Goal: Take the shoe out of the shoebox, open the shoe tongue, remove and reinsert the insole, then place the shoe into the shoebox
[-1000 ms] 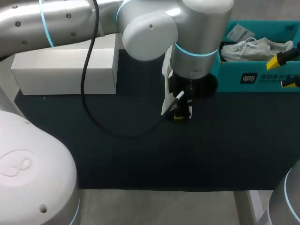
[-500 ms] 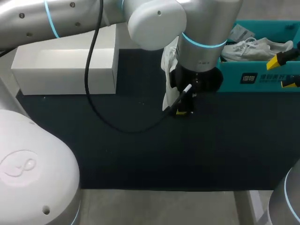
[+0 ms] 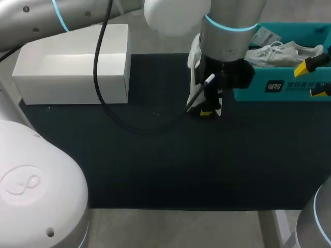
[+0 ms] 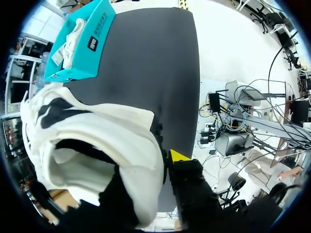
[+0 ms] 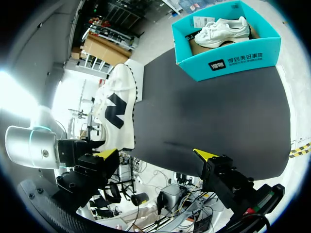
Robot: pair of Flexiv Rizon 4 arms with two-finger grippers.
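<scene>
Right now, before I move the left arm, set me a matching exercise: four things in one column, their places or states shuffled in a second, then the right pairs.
Things
1. white shoe with black marking
2. plain white shoe
3. white box
4. right gripper

Places or states
A. open, holding nothing
B. lying in the teal shoebox
C. clamped in the left gripper
D. standing at the table's left, away from the shoebox

Pairs: 1-C, 2-B, 3-D, 4-A
</scene>
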